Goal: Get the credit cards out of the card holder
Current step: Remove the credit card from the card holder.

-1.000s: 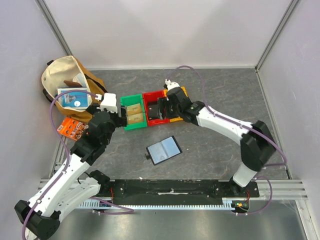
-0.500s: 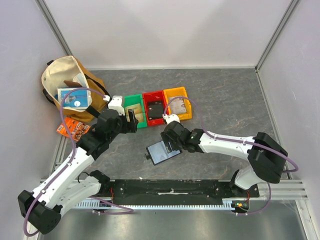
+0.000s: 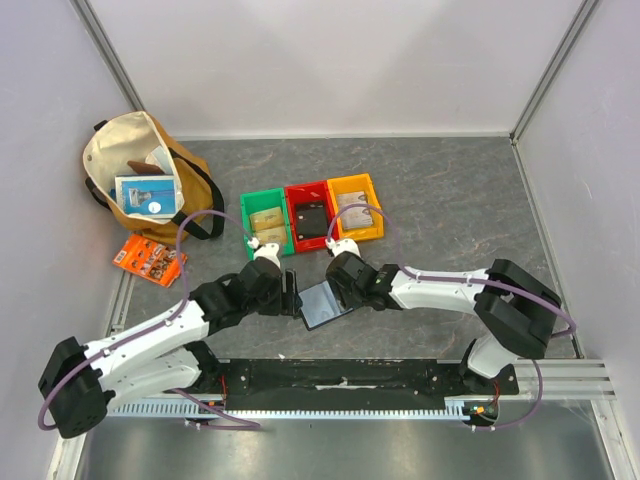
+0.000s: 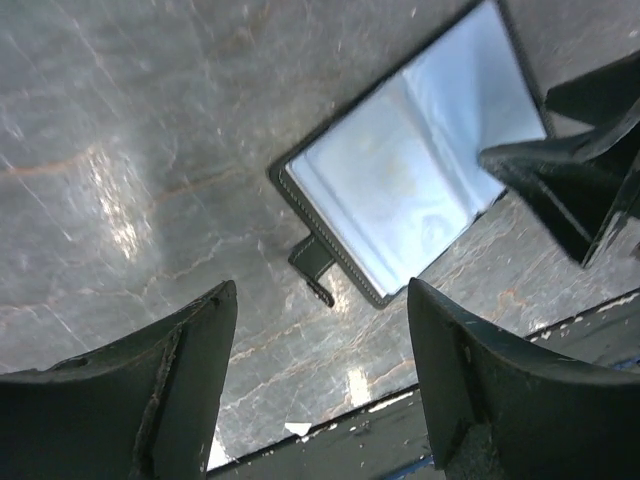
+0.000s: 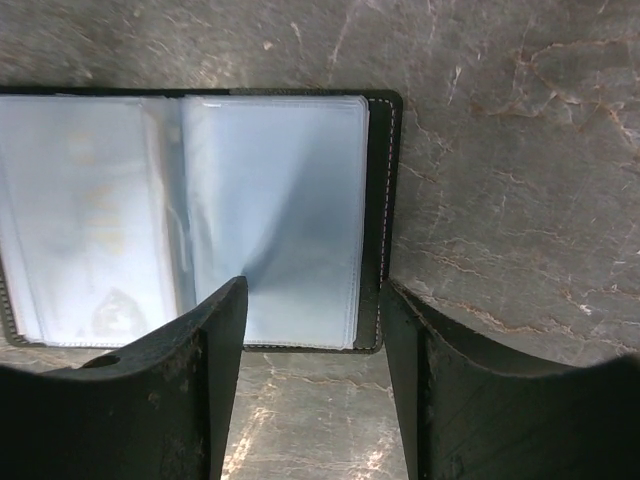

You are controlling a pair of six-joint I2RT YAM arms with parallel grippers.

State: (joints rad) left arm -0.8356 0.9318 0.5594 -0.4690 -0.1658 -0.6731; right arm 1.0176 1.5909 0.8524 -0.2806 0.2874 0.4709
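The card holder [image 3: 323, 304] lies open and flat on the grey table, its shiny grey-blue panels up. In the left wrist view the card holder [image 4: 410, 170] has a small black strap tab at its near edge. My left gripper [image 3: 291, 293] is open and empty, low beside the holder's left edge; it also shows in its own view [image 4: 320, 385]. My right gripper [image 3: 337, 287] is open over the holder's right panel. In the right wrist view my right gripper [image 5: 312, 365] straddles the lower right corner of the card holder [image 5: 200, 210]. No card sticks out of a sleeve.
A green bin [image 3: 266, 222], a red bin [image 3: 310, 214] holding a flat black item, and a yellow bin [image 3: 356, 208] stand in a row behind the holder. A tan bag [image 3: 140, 180] and an orange packet [image 3: 150, 257] lie at the far left.
Both arms have come away from the bins and down to the card holder. The left gripper moved to its left edge, the right gripper settled over its right panel.
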